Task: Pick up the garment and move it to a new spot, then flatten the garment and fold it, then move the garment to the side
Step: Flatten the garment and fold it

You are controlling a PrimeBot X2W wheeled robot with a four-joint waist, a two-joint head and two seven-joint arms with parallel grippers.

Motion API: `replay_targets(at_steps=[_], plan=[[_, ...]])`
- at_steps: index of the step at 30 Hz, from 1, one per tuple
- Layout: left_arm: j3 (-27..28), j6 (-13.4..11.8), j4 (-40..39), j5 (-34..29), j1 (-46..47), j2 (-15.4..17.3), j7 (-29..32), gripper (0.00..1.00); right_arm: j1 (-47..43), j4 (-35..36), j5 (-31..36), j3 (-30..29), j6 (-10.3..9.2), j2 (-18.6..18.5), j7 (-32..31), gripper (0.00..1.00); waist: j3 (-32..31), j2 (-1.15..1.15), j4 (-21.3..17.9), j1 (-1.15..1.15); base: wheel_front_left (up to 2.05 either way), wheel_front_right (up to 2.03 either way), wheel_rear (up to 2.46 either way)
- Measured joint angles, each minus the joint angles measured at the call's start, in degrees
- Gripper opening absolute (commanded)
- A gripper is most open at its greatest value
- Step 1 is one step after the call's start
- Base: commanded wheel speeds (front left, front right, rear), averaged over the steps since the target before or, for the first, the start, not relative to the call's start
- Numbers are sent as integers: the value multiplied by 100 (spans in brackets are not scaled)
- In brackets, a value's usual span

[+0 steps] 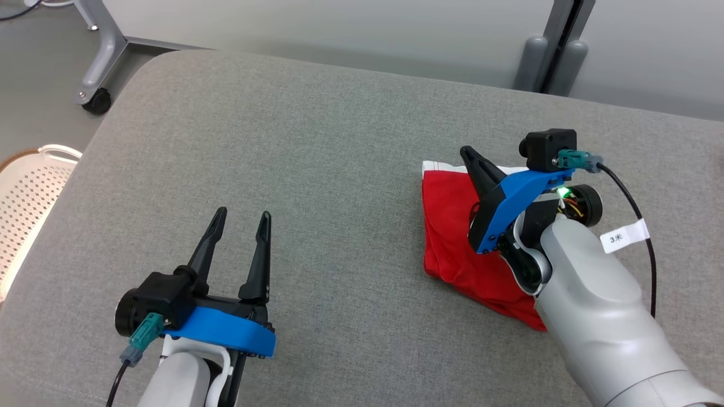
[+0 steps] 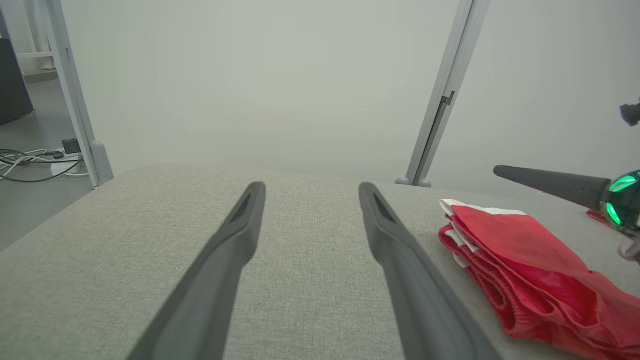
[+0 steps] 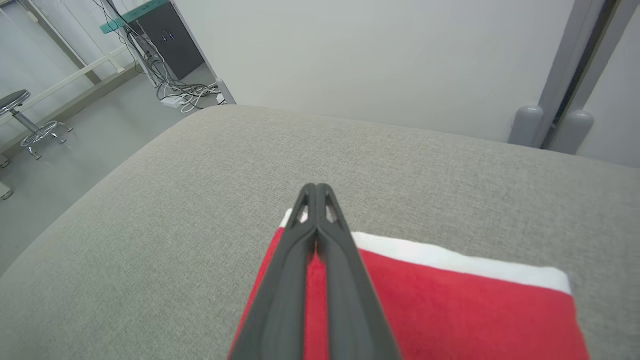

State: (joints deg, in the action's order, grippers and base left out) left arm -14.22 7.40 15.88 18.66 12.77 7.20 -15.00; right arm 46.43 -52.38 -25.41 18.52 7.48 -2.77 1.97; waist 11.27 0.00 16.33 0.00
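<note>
head view: left hand (image 1: 243, 213) at 7 o'clock, fingers spread wide, nothing betw them, over bare grey bench (image 1: 317, 141). farther out at 3 o'clock, red garment (image 1: 452, 226) lies folded on the bench, white band on its far edge. right hand (image 1: 468, 151) is over it, fingers pressed together, no cloth betw them. left wrist view adds stacked fold layers at the garment's edge, w/ the right hand's finger hanging clear above. right wrist view puts the tips over the white corner.
</note>
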Motion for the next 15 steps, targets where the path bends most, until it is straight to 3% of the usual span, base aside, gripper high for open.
replay_targets(at_steps=[9, 15], plan=[[223, 0, -54, -59, -211, 43, 0, 100, -721, -276, 677, 36, 0, -78, 361, 0, -179, 0, -319, 0, 0, 0, 0], [339, 0, -88, -81, -277, 57, 1, 100, -1397, 208, 809, 359, 0, -43, 456, 0, -247, -1, -550, -1, 0, 0, 0]])
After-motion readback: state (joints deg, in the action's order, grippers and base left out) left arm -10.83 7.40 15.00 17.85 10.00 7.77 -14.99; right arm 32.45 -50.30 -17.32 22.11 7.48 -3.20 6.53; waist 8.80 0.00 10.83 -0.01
